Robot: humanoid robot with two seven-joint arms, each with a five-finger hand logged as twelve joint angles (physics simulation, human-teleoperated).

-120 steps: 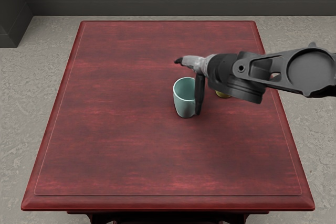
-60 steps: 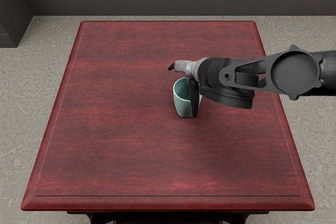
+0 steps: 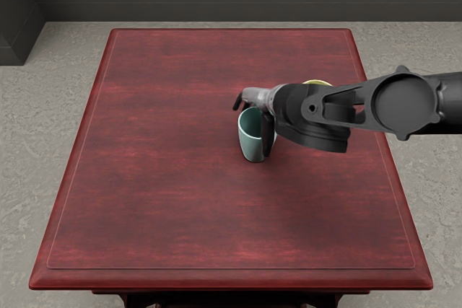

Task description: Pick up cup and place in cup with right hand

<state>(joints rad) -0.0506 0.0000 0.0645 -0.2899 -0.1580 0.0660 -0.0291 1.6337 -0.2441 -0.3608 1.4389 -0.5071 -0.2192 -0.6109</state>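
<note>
My right hand (image 3: 250, 120) is at the mint-green cup (image 3: 251, 139), which stands upright on the table. One dark fingertip bends down beyond the cup's far left rim, and another dark digit hangs in front of its right side. The fingers are partly bent but still spread around the cup; contact is hard to make out. Of a second, yellow object (image 3: 317, 82), only a curved rim shows above the right wrist; the rest is hidden behind the hand and forearm.
The dark red wooden table (image 3: 159, 200) has a raised border. My right forearm (image 3: 404, 102) crosses its right edge above the surface. A grey wall rises behind the table.
My right hand has moved left and slightly down to the mint cup, and its far finger has curled downward. The yellow rim has come into view above the wrist. The mint cup has stayed put.
</note>
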